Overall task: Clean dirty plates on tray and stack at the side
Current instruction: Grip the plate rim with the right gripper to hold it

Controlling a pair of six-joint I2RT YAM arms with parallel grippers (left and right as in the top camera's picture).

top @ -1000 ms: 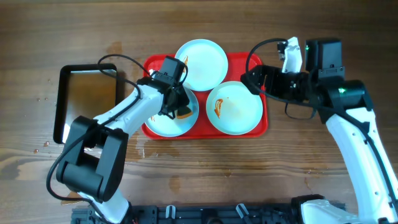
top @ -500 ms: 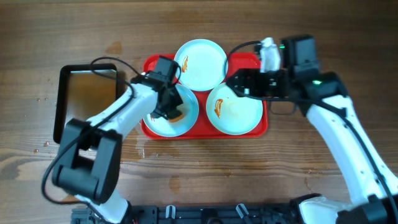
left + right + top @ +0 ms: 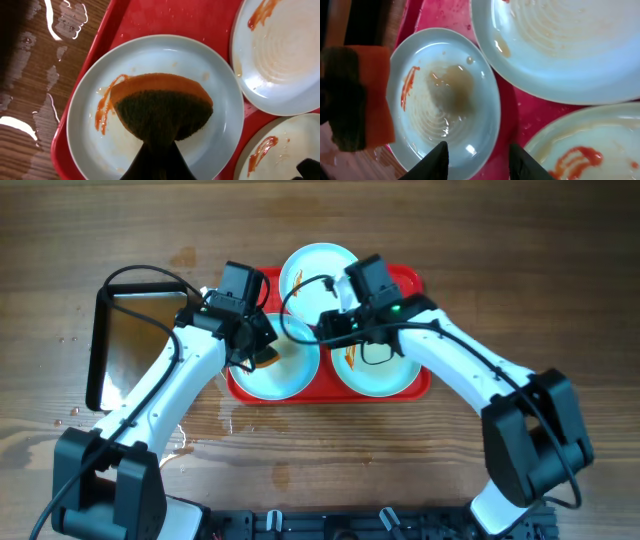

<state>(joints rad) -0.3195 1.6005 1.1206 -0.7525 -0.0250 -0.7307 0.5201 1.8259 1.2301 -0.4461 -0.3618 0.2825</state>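
Three pale blue plates lie on the red tray (image 3: 402, 280). The front-left plate (image 3: 290, 375) carries an orange-red smear (image 3: 105, 107). My left gripper (image 3: 157, 162) is shut on an orange and dark green sponge (image 3: 160, 107), which hangs over that plate (image 3: 210, 145). My right gripper (image 3: 482, 160) is open, its fingers astride the same plate's (image 3: 445, 95) rim near the tray's middle. The sponge (image 3: 362, 95) shows at the left of the right wrist view. The front-right plate (image 3: 385, 365) bears a sauce smear (image 3: 352, 355). The back plate (image 3: 318, 275) has a small smear at its edge.
A black metal pan (image 3: 140, 345) sits left of the tray. Water puddles (image 3: 200, 425) lie on the wooden table by the tray's front-left corner. Both arms crowd over the tray's middle, with cables (image 3: 300, 310) looping between them.
My right arm has swung left from the tray's right edge to the front-left plate's rim, its jaws narrowing. My left gripper closed on the sponge and shifted slightly left.
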